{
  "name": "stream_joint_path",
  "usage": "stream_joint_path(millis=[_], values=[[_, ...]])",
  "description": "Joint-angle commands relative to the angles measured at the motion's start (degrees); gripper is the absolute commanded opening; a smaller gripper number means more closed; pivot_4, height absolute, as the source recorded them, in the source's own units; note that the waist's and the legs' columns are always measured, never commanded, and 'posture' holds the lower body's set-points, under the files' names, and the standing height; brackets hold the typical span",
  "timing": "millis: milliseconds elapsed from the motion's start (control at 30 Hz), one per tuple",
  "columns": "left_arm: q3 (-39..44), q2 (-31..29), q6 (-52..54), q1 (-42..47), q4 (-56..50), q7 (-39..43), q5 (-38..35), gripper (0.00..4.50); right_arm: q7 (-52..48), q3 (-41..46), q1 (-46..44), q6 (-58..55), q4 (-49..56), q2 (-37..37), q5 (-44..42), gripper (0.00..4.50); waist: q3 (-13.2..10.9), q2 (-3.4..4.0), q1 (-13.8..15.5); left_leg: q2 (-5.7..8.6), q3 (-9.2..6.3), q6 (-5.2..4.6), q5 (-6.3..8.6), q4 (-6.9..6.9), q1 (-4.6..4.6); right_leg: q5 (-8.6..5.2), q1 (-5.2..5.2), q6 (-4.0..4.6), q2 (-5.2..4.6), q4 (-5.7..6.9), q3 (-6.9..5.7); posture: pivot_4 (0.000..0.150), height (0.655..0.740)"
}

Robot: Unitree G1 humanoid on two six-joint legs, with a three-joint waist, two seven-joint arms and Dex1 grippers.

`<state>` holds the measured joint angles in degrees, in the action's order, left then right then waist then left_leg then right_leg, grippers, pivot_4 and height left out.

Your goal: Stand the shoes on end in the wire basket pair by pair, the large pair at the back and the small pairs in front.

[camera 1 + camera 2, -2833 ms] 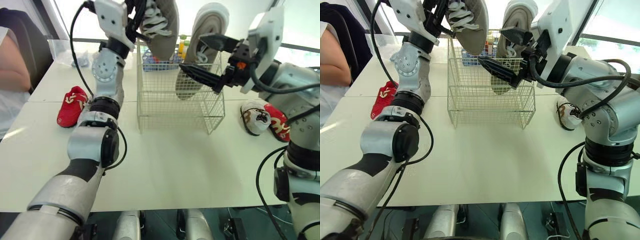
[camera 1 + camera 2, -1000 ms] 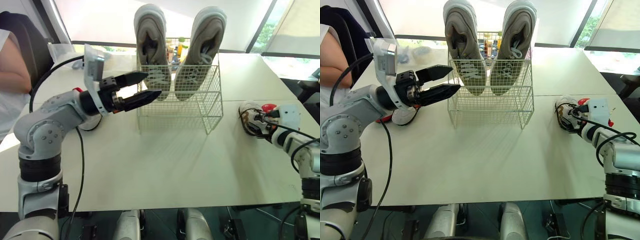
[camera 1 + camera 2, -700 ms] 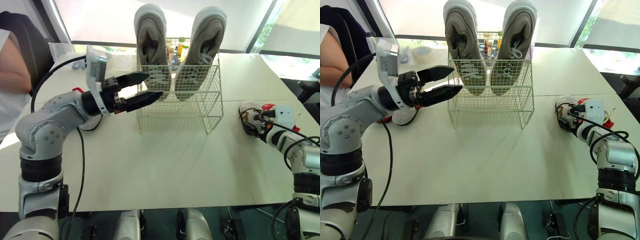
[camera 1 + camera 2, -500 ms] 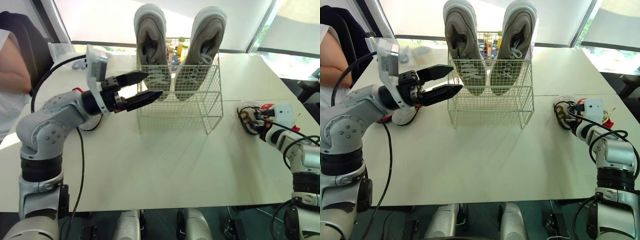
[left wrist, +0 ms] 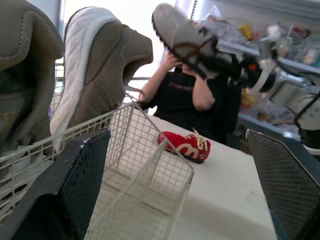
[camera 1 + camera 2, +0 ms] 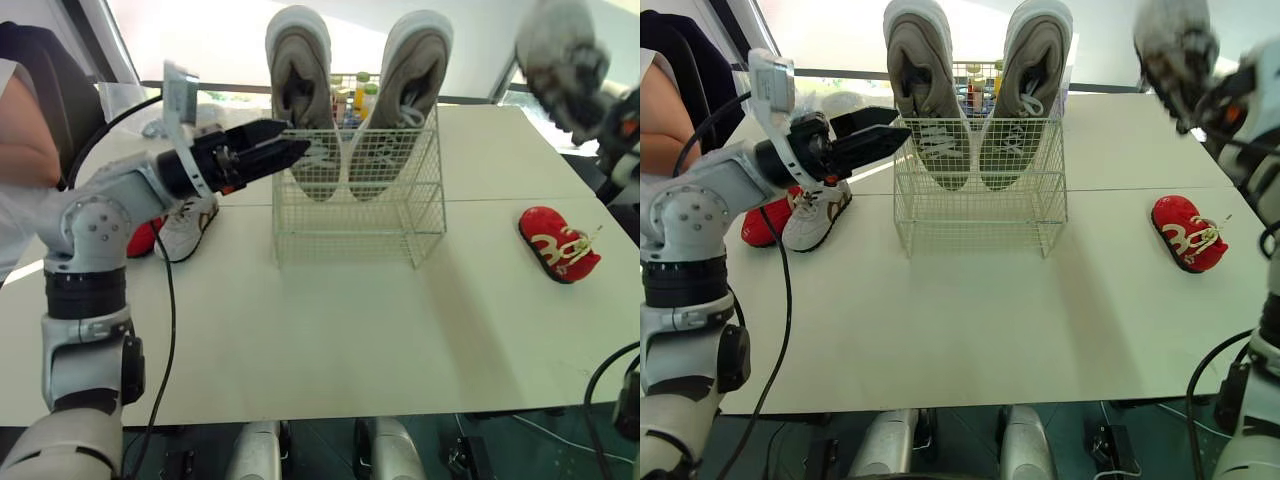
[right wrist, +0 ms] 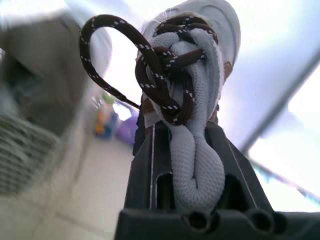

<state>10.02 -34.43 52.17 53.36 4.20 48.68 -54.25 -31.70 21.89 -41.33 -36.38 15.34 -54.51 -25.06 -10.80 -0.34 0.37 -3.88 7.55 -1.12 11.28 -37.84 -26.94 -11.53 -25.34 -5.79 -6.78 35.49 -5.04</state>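
The wire basket [image 6: 360, 205] stands mid-table with two large grey shoes [image 6: 300, 95] [image 6: 412, 90] on end along its back. My left gripper [image 6: 292, 150] hovers open at the basket's upper left edge, its wide-apart fingers [image 5: 75, 185] holding nothing. My right gripper [image 6: 1202, 95] is raised high at the right, shut on a small white shoe [image 7: 192, 85] with brown laces. A small red shoe [image 6: 558, 243] lies on the table to the right of the basket. To the left lie a small white shoe [image 6: 190, 225] and a red one [image 6: 143, 238].
A person's arm [image 6: 25, 140] is at the left edge, and another person in black [image 5: 187, 95] sits beyond the table. Bottles [image 6: 362, 95] stand behind the basket. The white table [image 6: 340, 330] extends in front of the basket.
My right gripper shut on the small white shoe at the right and lifted it high above the table. My left gripper drew back and came down beside the basket's left edge.
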Motion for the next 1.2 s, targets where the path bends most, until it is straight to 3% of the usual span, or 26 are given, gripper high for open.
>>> stream_joint_path(millis=[33, 267, 600, 700, 867, 933, 967, 1133, 1200], values=[[1.2, -1.1, 2.1, 5.4, 4.6, 3.7, -1.2, 4.5, -8.6, -3.9, -2.1, 5.6, 7.6, -1.8, -3.2, 0.18, 0.0, -0.02, 0.0, 0.0, 0.0, 0.0, 0.0, 0.0, 0.01, 0.0, 0.02, 0.0, 0.0, -0.02, 0.0, 0.15, 0.74], [0.1, -2.1, 5.0, 13.5, 13.7, 9.7, 0.6, 4.5, -19.3, -15.6, -5.5, 15.0, 10.8, -1.2, -0.4, 0.18, 0.0, -0.02, 0.2, 0.02, 0.01, -0.02, 0.01, -0.13, -0.1, 0.0, 0.0, 0.06, -0.03, -0.1, 0.0, 0.15, 0.74], [-2.9, -2.2, 7.4, 13.0, 12.1, 14.9, 3.1, 4.5, -25.1, -22.9, -8.5, 24.0, 6.8, 2.7, 5.2, 0.18, 0.0, -0.02, 0.1, 0.02, 0.04, -0.04, 0.01, -0.14, -0.15, 0.01, -0.04, 0.03, -0.03, -0.08, 0.0, 0.15, 0.74], [-3.5, -2.5, 8.1, 12.0, 11.3, 16.4, 3.6, 3.67, -25.9, -23.7, -10.0, 25.2, 5.4, 3.6, 6.4, 0.18, 0.0, -0.02, 0.1, 0.02, 0.04, -0.03, 0.01, -0.14, -0.15, 0.01, -0.05, 0.03, -0.03, -0.07, -0.01, 0.15, 0.74], [-3.2, -2.7, 8.5, 11.6, 11.0, 17.4, 4.1, 1.24, -26.8, -23.4, -11.6, 25.7, 3.4, 4.1, 7.6, 0.18, 0.0, -0.02, 0.1, 0.02, 0.04, -0.03, 0.01, -0.14, -0.16, 0.01, -0.05, 0.04, -0.03, -0.06, -0.01, 0.15, 0.74], [-2.5, -2.3, 8.8, 11.5, 11.2, 16.8, 3.9, 0.39, -26.3, -22.8, -11.9, 24.8, 2.6, 4.3, 7.6, 1.19, 0.0, -0.02, 0.1, 0.02, 0.04, -0.03, 0.01, -0.15, -0.16, 0.01, -0.05, 0.03, -0.03, -0.06, -0.01, 0.15, 0.74], [-1.9, -1.9, 9.0, 11.4, 11.3, 16.2, 3.6, 0.29, -26.1, -22.3, -11.9, 23.9, 2.3, 4.2, 7.3, 1.56, 0.0, -0.02, 0.1, 0.02, 0.04, -0.03, 0.01, -0.15, -0.16, 0.02, -0.05, 0.02, -0.03, -0.06, 0.0, 0.15, 0.74], [3.0, 0.8, 9.6, 11.2, 12.0, 10.4, 1.7, 0.3, -23.0, -17.0, -8.7, 11.6, 3.1, 4.0, -0.1, 4.29, 0.0, -0.03, 0.3, 0.01, 0.03, -0.03, 0.01, -0.18, -0.17, 0.04, -0.04, 0.0, -0.04, -0.04, 0.0, 0.15, 0.74], [6.0, 2.4, 10.2, 10.9, 11.7, 6.9, 0.1, 0.3, -20.3, -12.9, -5.4, 3.8, 3.9, 4.7, -5.9, 4.44, 0.0, -0.05, 0.4, 0.02, 0.01, -0.04, 0.01, -0.19, -0.17, 0.05, -0.03, -0.03, -0.04, -0.04, -0.01, 0.15, 0.74]])
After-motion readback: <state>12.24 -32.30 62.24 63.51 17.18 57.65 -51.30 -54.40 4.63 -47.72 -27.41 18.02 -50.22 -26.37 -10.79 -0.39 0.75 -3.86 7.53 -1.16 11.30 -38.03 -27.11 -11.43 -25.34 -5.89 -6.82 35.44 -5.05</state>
